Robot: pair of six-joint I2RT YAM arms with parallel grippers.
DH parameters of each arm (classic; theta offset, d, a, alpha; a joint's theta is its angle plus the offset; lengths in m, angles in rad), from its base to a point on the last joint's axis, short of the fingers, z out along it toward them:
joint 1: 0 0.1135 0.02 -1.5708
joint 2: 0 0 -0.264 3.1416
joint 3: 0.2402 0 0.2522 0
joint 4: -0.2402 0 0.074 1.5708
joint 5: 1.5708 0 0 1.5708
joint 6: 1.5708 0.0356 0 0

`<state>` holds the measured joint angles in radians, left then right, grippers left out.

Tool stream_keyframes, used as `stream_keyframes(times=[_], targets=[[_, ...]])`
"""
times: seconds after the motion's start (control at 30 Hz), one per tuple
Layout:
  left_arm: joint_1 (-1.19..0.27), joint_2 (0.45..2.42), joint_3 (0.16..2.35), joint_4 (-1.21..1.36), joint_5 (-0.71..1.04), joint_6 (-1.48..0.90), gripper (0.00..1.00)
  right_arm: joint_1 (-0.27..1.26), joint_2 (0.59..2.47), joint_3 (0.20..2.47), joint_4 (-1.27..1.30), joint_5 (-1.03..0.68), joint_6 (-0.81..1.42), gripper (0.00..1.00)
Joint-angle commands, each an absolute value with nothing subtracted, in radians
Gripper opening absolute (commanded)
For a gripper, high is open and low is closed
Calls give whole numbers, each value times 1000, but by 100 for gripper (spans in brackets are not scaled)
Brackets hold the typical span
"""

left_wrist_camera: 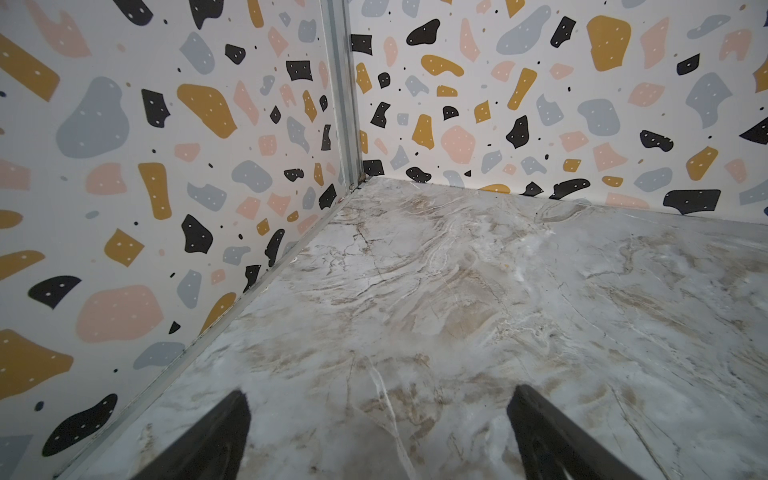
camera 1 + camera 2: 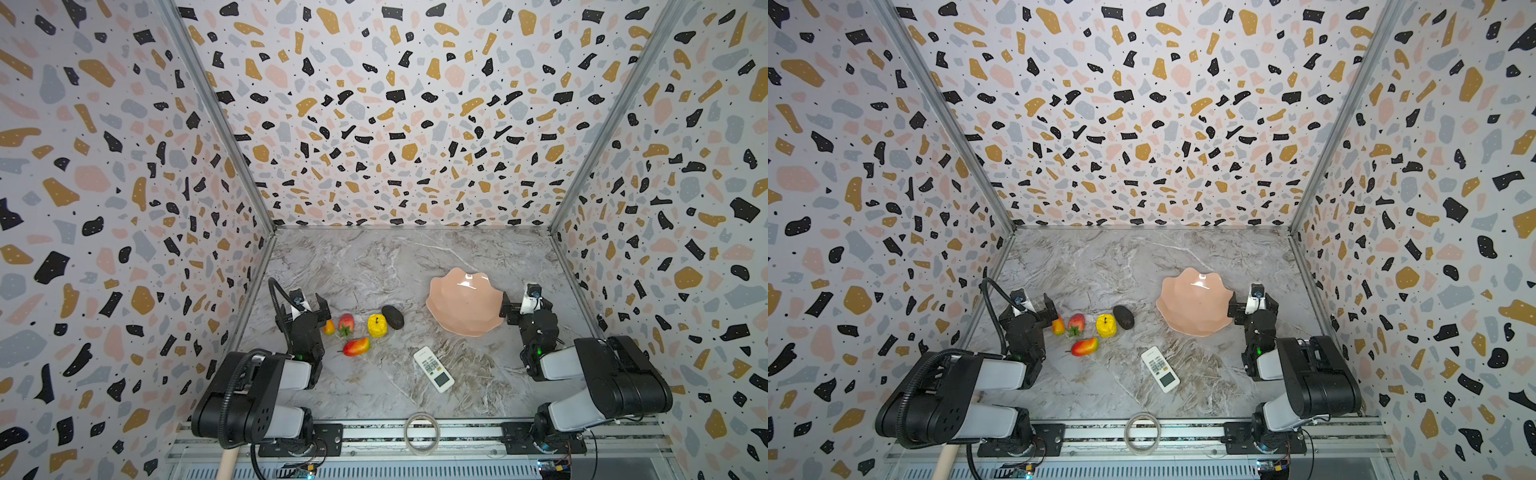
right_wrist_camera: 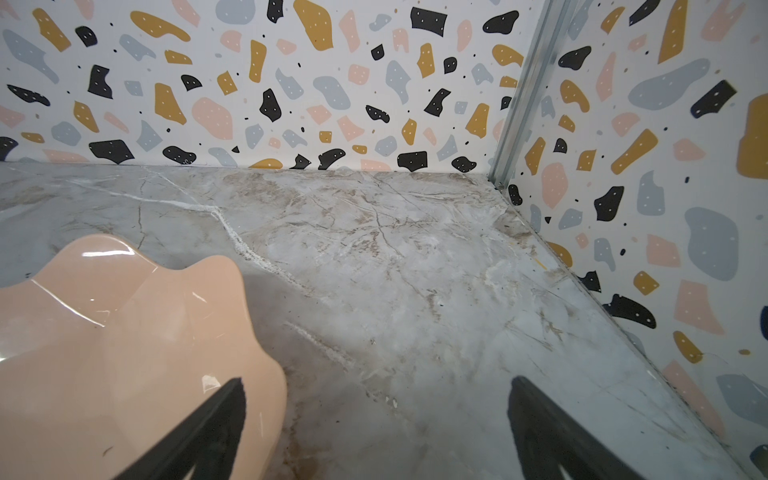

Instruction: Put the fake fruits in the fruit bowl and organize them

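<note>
- Marble tabletop (image 2: 374,266); fruit bowl (image 2: 461,305) right of centre, empty
- fake fruits (image 2: 377,325): all five loose on the tabletop, left of the bowl; none placed yet
- left gripper (image 1: 380,390), right gripper (image 3: 376,379): jaws apart; nothing held

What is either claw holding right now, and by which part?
Nothing. The left claw and right claw both stand open and empty; the fruits lie on the table.
</note>
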<state>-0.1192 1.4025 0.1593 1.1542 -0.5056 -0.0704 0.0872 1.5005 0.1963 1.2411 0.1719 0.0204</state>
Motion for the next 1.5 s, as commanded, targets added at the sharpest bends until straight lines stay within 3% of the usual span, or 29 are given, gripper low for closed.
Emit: stream_keyframes(times=[0.0,0.2,0.33,0.43,0.6,0.73,0.87,1.03,1.3,1.47], targets=[[-123,1397,158,1210,-504,-61,100,86,1488,205,1245,169,27,99],[-126,1382,150,1231,-505,-58,100,86,1481,195,1261,169,26,99],[-162,1227,256,906,-549,-47,100,101,1413,253,1107,183,11,99],[-166,1185,190,1005,-567,-38,99,101,1358,287,1006,168,5,99],[-167,1213,143,1102,-572,-48,100,135,1389,221,1159,181,-38,99],[-175,1060,260,815,-619,-79,100,243,1237,332,910,218,-141,99],[-175,980,399,593,-569,-160,100,288,1164,553,622,89,-131,99],[-175,1018,703,133,-431,-179,100,380,1315,928,192,-129,-54,99],[-175,1181,1142,-397,-254,-36,100,661,1667,1357,-265,-63,-19,99],[-175,1219,1221,-485,-181,-3,100,742,1819,1500,-383,-44,0,99]])
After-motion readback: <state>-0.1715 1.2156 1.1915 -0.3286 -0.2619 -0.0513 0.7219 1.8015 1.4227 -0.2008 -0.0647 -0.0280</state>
